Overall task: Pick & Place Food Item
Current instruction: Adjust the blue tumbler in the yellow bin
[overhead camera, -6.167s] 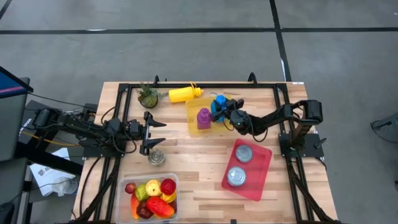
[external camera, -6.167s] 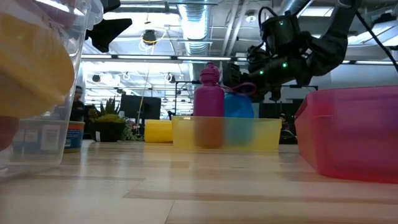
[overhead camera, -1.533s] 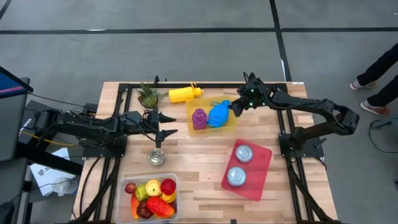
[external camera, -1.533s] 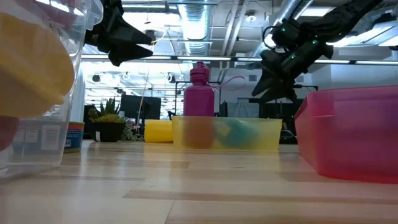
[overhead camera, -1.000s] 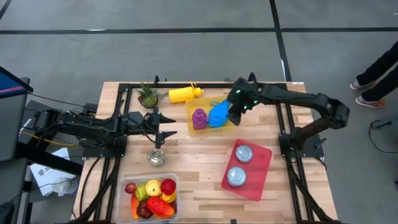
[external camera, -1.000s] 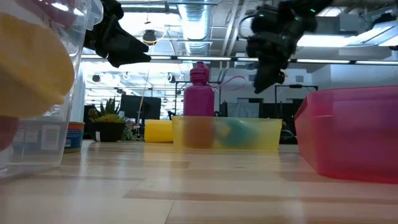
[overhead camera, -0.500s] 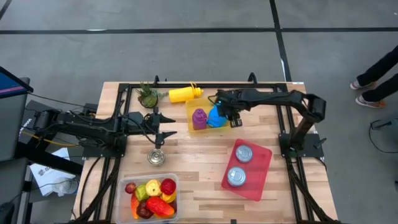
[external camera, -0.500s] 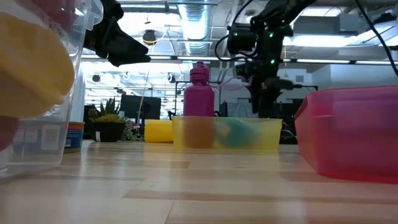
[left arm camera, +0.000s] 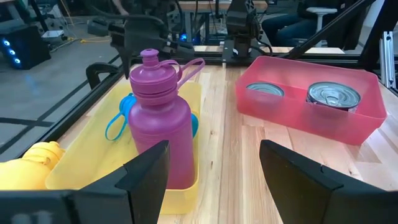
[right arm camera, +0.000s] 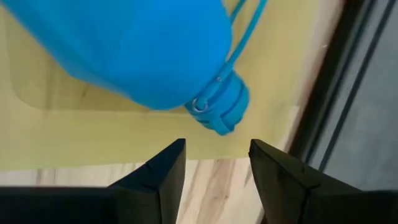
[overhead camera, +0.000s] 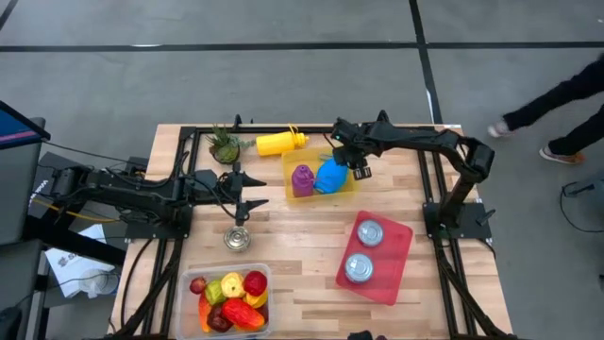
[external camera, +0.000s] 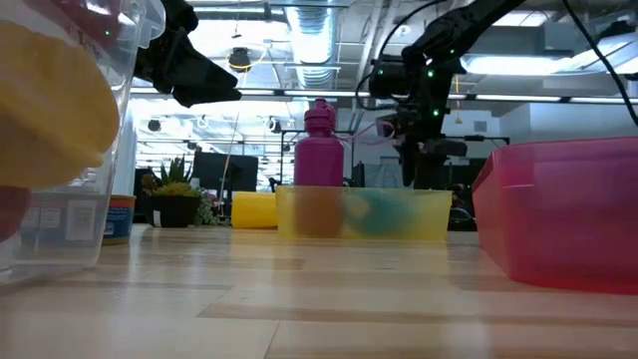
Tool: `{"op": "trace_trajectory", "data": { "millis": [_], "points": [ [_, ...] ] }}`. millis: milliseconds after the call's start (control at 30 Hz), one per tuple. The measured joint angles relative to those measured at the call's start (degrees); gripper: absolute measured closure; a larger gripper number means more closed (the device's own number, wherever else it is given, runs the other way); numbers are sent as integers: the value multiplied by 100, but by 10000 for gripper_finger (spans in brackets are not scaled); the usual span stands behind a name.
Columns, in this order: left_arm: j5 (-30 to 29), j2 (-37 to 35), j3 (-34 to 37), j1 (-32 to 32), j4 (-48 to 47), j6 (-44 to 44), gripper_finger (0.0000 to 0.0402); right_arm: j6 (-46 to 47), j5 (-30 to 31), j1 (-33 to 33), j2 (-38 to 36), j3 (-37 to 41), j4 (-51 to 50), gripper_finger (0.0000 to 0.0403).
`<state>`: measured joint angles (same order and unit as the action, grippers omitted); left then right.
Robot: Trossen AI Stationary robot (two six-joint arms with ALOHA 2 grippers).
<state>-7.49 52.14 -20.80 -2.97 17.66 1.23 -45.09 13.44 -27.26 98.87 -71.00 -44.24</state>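
Note:
A clear tub [overhead camera: 192, 283] of plastic fruit and vegetables stands at the table's near left. A yellow tray [overhead camera: 289, 168] at the far middle holds an upright purple bottle [overhead camera: 302, 179] and a blue bottle [overhead camera: 330, 176] lying on its side. My right gripper [overhead camera: 359, 170] is open and points down over the tray's right end, just beside the blue bottle's cap [right arm camera: 219, 112], touching nothing. My left gripper [overhead camera: 253, 189] is open and empty above the table, left of the tray, facing the purple bottle [left arm camera: 160, 118].
A lone can [overhead camera: 238, 238] stands below my left gripper. A red tray [overhead camera: 402, 236] with two cans lies at the right. A yellow bottle [overhead camera: 278, 143] and a small plant [overhead camera: 225, 144] sit at the far edge. A person's legs [overhead camera: 557, 104] pass on the floor at the right.
My right gripper has come down toward the yellow tray's right end and tipped from a slant to pointing straight down, its arm swinging toward the table's far edge. The blue bottle has gone from upright to lying in the tray.

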Motion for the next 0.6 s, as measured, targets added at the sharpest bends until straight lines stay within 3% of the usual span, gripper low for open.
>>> {"op": "trace_trajectory", "data": {
  "millis": [167,600],
  "points": [
    [0,0,0,-1,2,0,160,-56,-62,-66,279,2,13,235],
    [4,0,0,-1,4,-1,160,-132,455,1,738,-4,331,236]
  ]
}}
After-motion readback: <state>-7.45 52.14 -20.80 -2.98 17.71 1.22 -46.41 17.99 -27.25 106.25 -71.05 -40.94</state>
